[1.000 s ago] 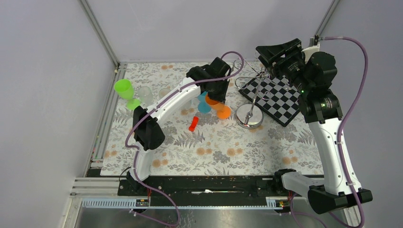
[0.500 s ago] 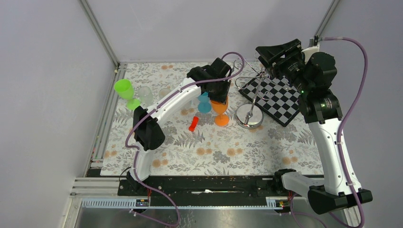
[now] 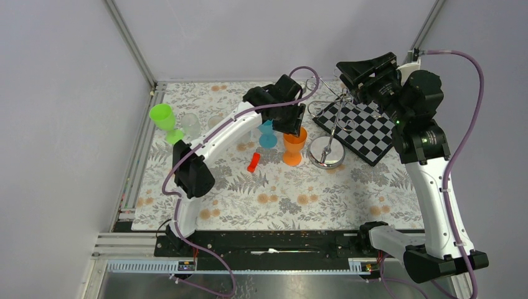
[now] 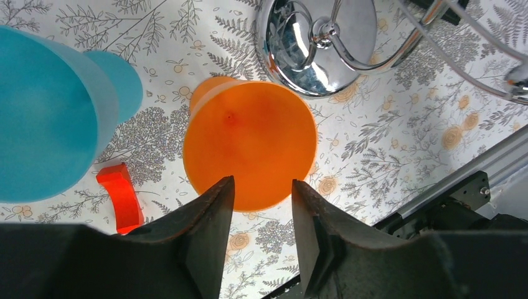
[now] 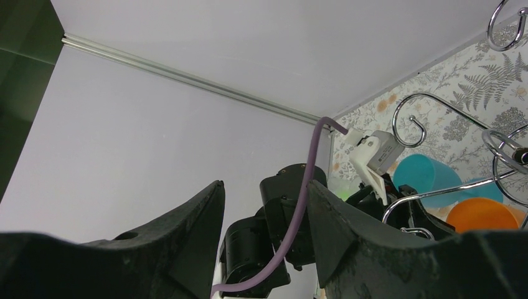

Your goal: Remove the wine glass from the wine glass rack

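A robot test lab is shown. A left arm (image 3: 218, 134) and a right arm (image 3: 436, 187) are bolted to a black base plate (image 3: 274, 243) at the table edge. The space is boxed in by plain grey walls (image 3: 62, 124) and metal rails (image 3: 131, 45). Purple cables (image 5: 309, 163) are run along the arms. A flowered mat (image 3: 280, 199) is laid down, and test things are set on it: plastic glasses (image 3: 294, 146), a chequered board (image 3: 364, 134) and a wine glass rack (image 3: 327, 152).

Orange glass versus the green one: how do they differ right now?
The orange glass stands by the base of the wine glass rack; the green glass stands far off at the left edge of the mat. The orange glass sits directly under the open left end effector; the green glass has no end effector near it. Both stand upright on the mat, off the rack.
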